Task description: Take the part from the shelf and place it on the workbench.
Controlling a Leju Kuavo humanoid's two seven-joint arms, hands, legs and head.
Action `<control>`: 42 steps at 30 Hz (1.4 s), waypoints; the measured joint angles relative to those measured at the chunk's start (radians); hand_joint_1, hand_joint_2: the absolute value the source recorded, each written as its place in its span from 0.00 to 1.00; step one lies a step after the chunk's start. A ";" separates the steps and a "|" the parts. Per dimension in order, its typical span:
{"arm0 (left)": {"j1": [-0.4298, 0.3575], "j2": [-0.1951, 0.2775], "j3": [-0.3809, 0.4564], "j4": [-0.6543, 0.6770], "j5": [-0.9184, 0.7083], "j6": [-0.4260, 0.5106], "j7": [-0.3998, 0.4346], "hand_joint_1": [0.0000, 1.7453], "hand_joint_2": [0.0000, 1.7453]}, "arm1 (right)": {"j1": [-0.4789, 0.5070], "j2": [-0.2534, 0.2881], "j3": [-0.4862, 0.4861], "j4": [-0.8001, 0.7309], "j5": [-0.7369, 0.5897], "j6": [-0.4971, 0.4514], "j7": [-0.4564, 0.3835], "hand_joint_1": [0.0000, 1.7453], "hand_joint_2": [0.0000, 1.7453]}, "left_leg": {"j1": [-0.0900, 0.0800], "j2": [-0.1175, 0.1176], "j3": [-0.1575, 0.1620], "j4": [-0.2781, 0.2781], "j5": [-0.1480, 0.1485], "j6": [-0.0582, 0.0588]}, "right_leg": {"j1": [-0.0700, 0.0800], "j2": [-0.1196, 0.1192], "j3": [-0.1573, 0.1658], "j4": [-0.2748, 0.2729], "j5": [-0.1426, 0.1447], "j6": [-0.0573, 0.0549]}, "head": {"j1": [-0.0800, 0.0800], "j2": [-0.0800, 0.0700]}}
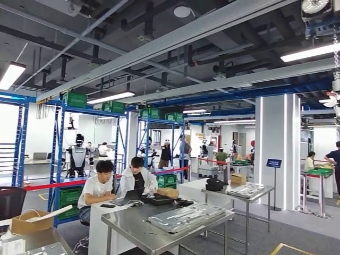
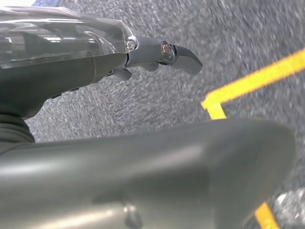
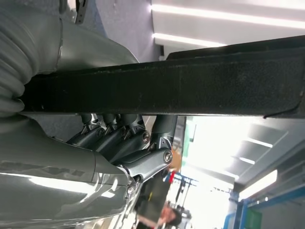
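Against the palm of the right robot hand [image 3: 107,160], clamped flat: the part [image 3: 187,81], a long dark slab with a matte, grainy edge, dark fingers [image 3: 118,136] curled beneath it. Low over grey speckled carpet and yellow floor tape [image 2: 251,78]: left robot hand [image 2: 118,57], released, fingers straight, holding nothing.

Ahead in the head view, a brushed-steel surface [image 1: 132,226], carrying pale flat metal panels [image 1: 186,217] toward its right edge.

Judged to be the carrying stage, set-down not yet done. To do it well:
- Approach square to the near edge, keeping the slab level.
- Aim for the bare steel by the near left corner, clear of the panels.
- Lower to first contact along one long edge, then lay flat before loosening.
- No dropping or sliding, smooth steel being likely slippery under a rigid slab.
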State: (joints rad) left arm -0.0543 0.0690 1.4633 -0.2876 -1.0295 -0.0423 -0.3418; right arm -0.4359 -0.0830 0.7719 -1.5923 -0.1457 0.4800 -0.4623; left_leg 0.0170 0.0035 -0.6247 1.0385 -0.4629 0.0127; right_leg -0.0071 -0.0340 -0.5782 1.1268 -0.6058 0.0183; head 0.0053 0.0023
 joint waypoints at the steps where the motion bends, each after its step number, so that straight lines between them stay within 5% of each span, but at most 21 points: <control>1: -0.002 0.000 0.000 0.000 0.000 0.000 0.000 0.00 1.00 | 0.001 -0.001 0.000 0.001 0.000 0.001 0.000 1.00 1.00 | -0.003 -0.012 -0.001 0.000 0.001 0.004 | 0.000 0.018 -0.033 0.072 -0.032 -0.003 | 0.000 0.000; 3: -0.003 0.000 0.000 0.000 0.000 0.000 -0.001 0.00 1.00 | 0.004 -0.003 0.000 0.005 0.000 0.001 0.000 1.00 1.00 | -0.010 -0.038 -0.002 0.000 0.003 0.010 | 0.003 0.028 -0.083 0.172 -0.059 -0.009 | 0.000 0.000; 4: -0.002 -0.001 0.000 0.000 0.000 0.000 -0.001 0.00 1.00 | 0.004 -0.004 0.000 0.006 0.000 0.001 0.000 1.00 1.00 | -0.013 -0.052 -0.001 0.001 0.003 0.011 | 0.006 0.032 -0.086 0.170 -0.043 -0.014 | 0.000 0.000; 6: -0.001 -0.001 0.000 0.000 0.000 -0.001 -0.001 0.00 1.00 | 0.002 -0.004 0.000 0.007 -0.001 0.002 0.001 1.00 1.00 | -0.016 -0.080 0.002 0.001 0.004 0.012 | 0.015 0.056 -0.043 0.062 0.032 -0.032 | 0.000 0.000; 8: -0.004 -0.005 0.000 0.000 0.000 -0.001 -0.001 0.00 1.00 | -0.001 -0.004 0.000 0.006 -0.002 0.002 0.002 1.00 1.00 | -0.016 -0.105 0.001 0.001 0.006 0.011 | 0.019 0.106 0.005 -0.054 0.092 -0.049 | 0.000 0.000; 10: -0.004 -0.009 0.000 0.000 0.000 -0.002 -0.002 0.00 1.00 | -0.003 -0.004 0.000 0.006 -0.004 0.002 0.004 1.00 1.00 | -0.010 -0.129 -0.006 0.000 0.011 0.004 | 0.022 0.124 0.019 -0.093 0.102 -0.055 | -0.001 0.001; 12: 0.001 -0.010 0.000 0.000 0.000 -0.003 -0.002 0.00 1.00 | -0.007 -0.002 0.000 0.005 -0.004 0.002 0.006 1.00 1.00 | -0.007 -0.142 -0.012 -0.003 0.016 -0.006 | 0.022 0.096 0.029 -0.116 0.105 -0.053 | -0.001 0.001; 14: 0.003 -0.011 0.000 0.000 0.000 -0.003 -0.002 0.00 1.00 | -0.011 0.002 0.000 0.004 -0.004 0.002 0.007 1.00 1.00 | -0.011 -0.101 -0.029 0.027 -0.009 -0.016 | 0.017 0.067 0.040 -0.143 0.113 -0.051 | -0.001 0.001; 16: -0.002 -0.011 0.000 0.000 0.001 -0.003 -0.004 0.00 1.00 | -0.012 0.004 0.000 0.005 -0.005 0.002 0.009 1.00 1.00 | -0.009 -0.043 -0.076 0.128 -0.067 -0.028 | 0.015 0.038 0.045 -0.152 0.117 -0.050 | -0.001 0.000; 18: -0.007 -0.012 0.000 0.000 0.002 -0.006 -0.006 0.00 1.00 | -0.012 0.003 0.000 0.007 -0.005 0.002 0.011 1.00 1.00 | 0.002 -0.021 -0.123 0.228 -0.103 -0.042 | 0.014 0.006 0.045 -0.151 0.114 -0.047 | -0.001 0.000; 20: -0.006 -0.013 0.000 0.000 0.002 -0.009 -0.008 0.00 1.00 | -0.013 0.003 0.000 0.008 -0.007 0.003 0.013 1.00 1.00 | 0.016 -0.008 -0.108 0.207 -0.074 -0.057 | 0.011 -0.023 0.046 -0.148 0.109 -0.039 | -0.001 0.000; 22: -0.006 -0.016 0.000 0.001 0.001 -0.011 -0.011 0.00 1.00 | -0.014 0.003 0.000 0.008 -0.010 0.003 0.016 1.00 1.00 | 0.023 0.030 -0.041 0.085 -0.018 -0.069 | 0.009 -0.045 0.049 -0.140 0.099 -0.024 | -0.001 0.000; 24: -0.008 -0.018 0.000 0.001 0.001 -0.011 -0.013 0.00 1.00 | -0.016 0.003 0.000 0.008 -0.013 0.004 0.019 1.00 1.00 | 0.019 0.057 -0.004 0.010 0.004 -0.058 | 0.012 -0.062 0.050 -0.130 0.088 -0.009 | -0.002 0.000; 27: -0.005 -0.018 0.000 0.001 0.001 -0.012 -0.014 0.00 1.00 | -0.018 0.002 0.001 0.008 -0.016 0.004 0.021 1.00 1.00 | 0.010 0.034 -0.006 0.004 0.002 -0.025 | 0.010 -0.081 0.056 -0.127 0.080 0.003 | -0.003 0.000; 29: -0.002 -0.016 0.000 0.001 0.001 -0.012 -0.015 0.00 1.00 | -0.019 0.003 0.001 0.008 -0.018 0.004 0.021 1.00 1.00 | 0.008 0.016 -0.004 0.002 0.004 -0.012 | 0.002 -0.049 0.046 -0.093 0.050 0.007 | -0.003 0.000; 32: -0.007 -0.015 0.000 0.001 0.001 -0.012 -0.017 0.00 1.00 | -0.016 0.000 0.001 0.009 -0.019 0.004 0.021 1.00 1.00 | -0.001 -0.018 -0.004 0.001 0.006 0.004 | 0.000 0.018 -0.044 0.101 -0.045 0.002 | -0.003 0.000; 34: -0.007 -0.014 0.000 0.001 0.001 -0.012 -0.018 0.00 1.00 | -0.013 -0.002 0.001 0.012 -0.020 0.004 0.021 1.00 1.00 | -0.010 -0.046 -0.003 0.002 0.006 0.009 | 0.004 0.029 -0.091 0.181 -0.055 -0.009 | -0.003 0.000; 36: -0.006 -0.015 0.000 0.001 0.000 -0.013 -0.019 0.00 1.00 | -0.012 -0.003 0.001 0.014 -0.021 0.004 0.022 1.00 1.00 | -0.015 -0.074 0.000 0.002 0.007 0.011 | 0.015 0.044 -0.068 0.107 0.010 -0.025 | -0.003 0.000; 38: -0.007 -0.019 0.000 0.001 0.000 -0.013 -0.019 0.00 1.00 | -0.014 -0.003 0.001 0.014 -0.024 0.004 0.022 1.00 1.00 | -0.014 -0.100 0.000 0.002 0.008 0.010 | 0.025 0.098 -0.016 -0.028 0.085 -0.044 | -0.003 0.000; 40: -0.008 -0.021 0.000 0.002 0.000 -0.013 -0.021 0.00 1.00 | -0.015 -0.003 0.001 0.014 -0.028 0.005 0.022 1.00 1.00 | -0.008 -0.123 -0.006 0.001 0.012 0.006 | 0.029 0.132 0.008 -0.094 0.111 -0.053 | -0.002 0.000; 42: -0.003 -0.020 0.000 0.001 0.000 -0.013 -0.023 0.00 1.00 | -0.015 -0.002 0.000 0.014 -0.035 0.006 0.024 1.00 1.00 | -0.006 -0.141 -0.011 -0.002 0.017 -0.002 | 0.028 0.115 0.016 -0.112 0.111 -0.053 | -0.002 0.000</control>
State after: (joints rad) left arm -0.0571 0.0486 1.4636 -0.2862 -1.0296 -0.0550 -0.3644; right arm -0.4513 -0.0850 0.7724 -1.5778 -0.1803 0.4856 -0.4388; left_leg 0.0115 -0.1375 -0.6356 1.0368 -0.4460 0.0108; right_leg 0.0207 0.0808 -0.5623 1.0145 -0.4945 -0.0344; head 0.0029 0.0024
